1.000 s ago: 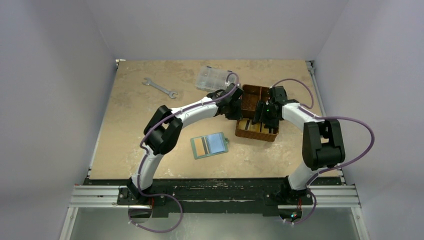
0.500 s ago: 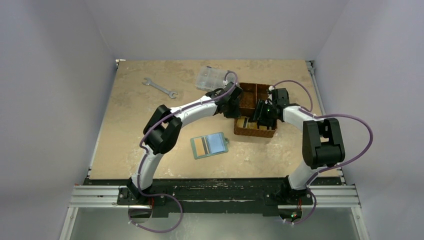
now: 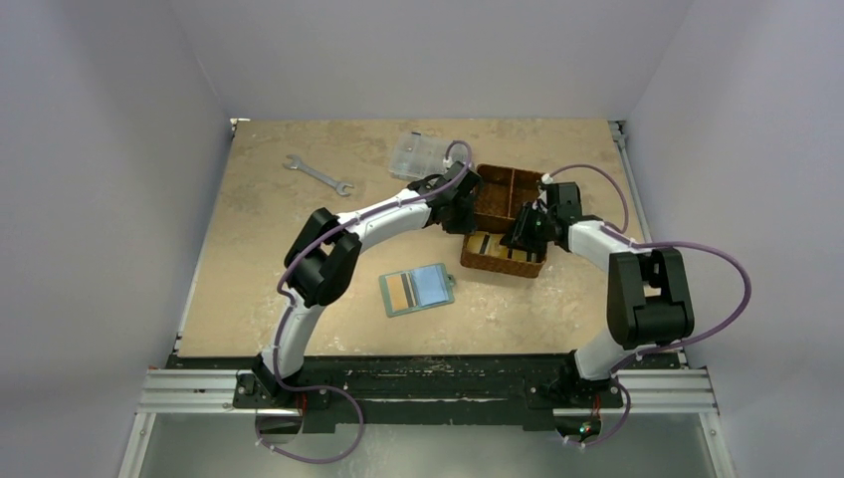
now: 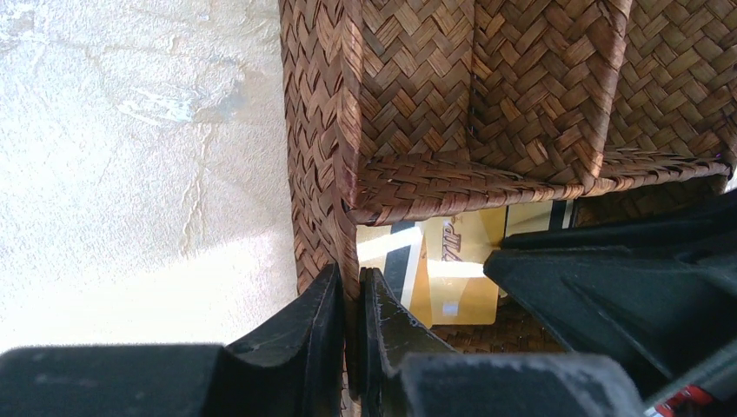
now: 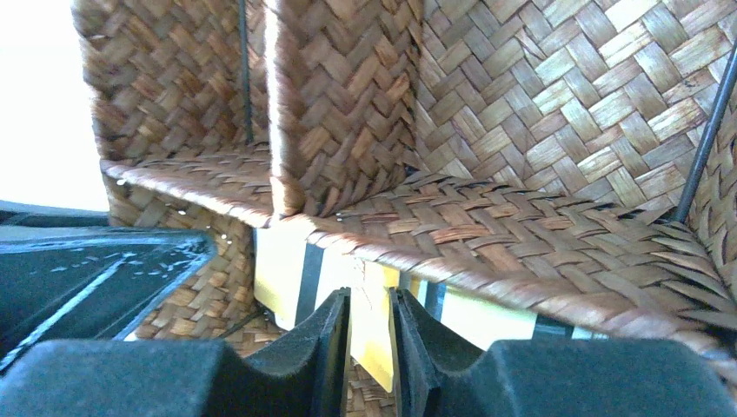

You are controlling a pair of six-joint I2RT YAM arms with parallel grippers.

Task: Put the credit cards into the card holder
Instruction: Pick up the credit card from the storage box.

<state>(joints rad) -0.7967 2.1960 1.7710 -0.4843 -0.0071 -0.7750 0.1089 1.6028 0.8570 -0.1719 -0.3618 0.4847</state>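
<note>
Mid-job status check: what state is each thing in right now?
Card holder: lying open, flat.
Basket: upright, side wall pinched.
Left gripper: shut on the Basket wall.
Right gripper: closing on a card inside the Basket.
Wrench: lying flat.
Clear box: lid state unclear.

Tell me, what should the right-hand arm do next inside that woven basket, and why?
Probably squeeze fully shut on the pale card before any lifting. The right gripper straddles that card's edge in the basket with a slim gap showing, so a firm pinch isn't certain. The left gripper is clamped on the basket's wall, steadying it.
</note>
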